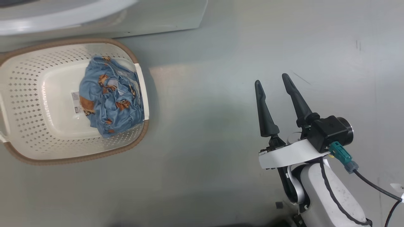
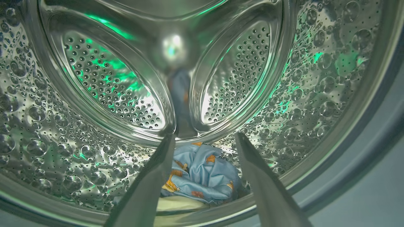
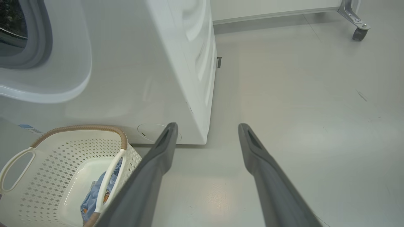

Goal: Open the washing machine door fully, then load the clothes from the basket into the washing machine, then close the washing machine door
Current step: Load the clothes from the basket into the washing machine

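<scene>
Blue-printed clothes (image 1: 110, 101) bunched against right wall of basket (image 1: 31, 126), just before washing machine (image 1: 157, 19), well to left of right hand (image 1: 271, 79), spread wide over floor (image 1: 205, 126). Left hand (image 2: 205, 135), wide too, inside drum (image 2: 63, 126) over another blue piece (image 2: 202, 170). Probably left arm's easier reach.

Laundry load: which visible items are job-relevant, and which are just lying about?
Job:
- washing machine, drum
- basket
- clothes in basket
- clothes in drum

Lying about:
- castor wheel of a metal frame
</scene>
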Robot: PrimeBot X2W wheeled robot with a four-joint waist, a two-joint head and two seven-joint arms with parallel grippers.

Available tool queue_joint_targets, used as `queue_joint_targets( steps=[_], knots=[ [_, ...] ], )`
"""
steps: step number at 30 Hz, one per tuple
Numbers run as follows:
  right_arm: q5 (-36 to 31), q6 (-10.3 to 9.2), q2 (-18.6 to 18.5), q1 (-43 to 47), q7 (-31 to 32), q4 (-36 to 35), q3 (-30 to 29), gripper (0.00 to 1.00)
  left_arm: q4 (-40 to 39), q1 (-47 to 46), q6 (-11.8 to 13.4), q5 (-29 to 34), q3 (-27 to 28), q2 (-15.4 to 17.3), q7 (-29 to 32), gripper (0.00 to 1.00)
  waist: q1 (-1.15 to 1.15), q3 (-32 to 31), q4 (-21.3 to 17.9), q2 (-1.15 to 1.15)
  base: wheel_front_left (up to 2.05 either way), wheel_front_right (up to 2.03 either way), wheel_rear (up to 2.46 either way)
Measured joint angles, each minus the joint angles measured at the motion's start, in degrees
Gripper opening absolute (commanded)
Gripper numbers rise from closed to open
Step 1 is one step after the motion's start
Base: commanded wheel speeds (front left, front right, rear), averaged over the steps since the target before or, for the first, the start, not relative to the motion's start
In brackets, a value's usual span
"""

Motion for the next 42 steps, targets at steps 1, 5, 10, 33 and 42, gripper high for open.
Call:
queue_joint_targets(
  steps=[1, 5, 10, 33, 42],
  knots=[
    [-0.14, 0.0, -0.03, 0.0, 0.0, 0.13, -0.12, 1.0, -0.08, 0.77, 0.0, 0.0, -0.05, -0.25, 0.0, 1.0, 0.0, -0.51, 0.2, 0.0, 0.0, 0.0, 0.0],
    [-0.24, 0.0, -0.08, 0.03, 0.0, 0.77, -0.86, 1.0, -0.2, 3.74, 0.0, -0.22, 1.23, -1.75, 0.0, 1.0, 0.0, -2.61, 1.03, 0.0, 0.0, 0.0, 0.0],
    [-0.42, 0.0, -0.16, 0.11, 0.0, 1.19, -1.13, 1.0, -1.03, 7.4, 0.0, -0.33, 2.58, -2.78, 0.0, 1.0, 0.0, -5.22, 2.07, 0.0, 0.0, 0.0, 0.0],
    [-0.2, 0.0, -0.19, 4.42, 0.0, 2.54, -3.0, 1.0, -7.23, 25.91, 0.0, 4.28, 11.77, -6.72, 0.01, 1.0, 0.0, -16.29, 4.28, 0.0, 0.0, 0.0, 0.0],
    [0.33, 0.0, -0.16, 7.39, 0.0, 2.97, -4.49, 1.0, -9.95, 33.18, 0.0, 7.34, 14.6, -9.16, 0.01, 1.0, 0.0, -20.55, 4.53, 0.0, 0.0, 0.0, 0.0]
  ],
)
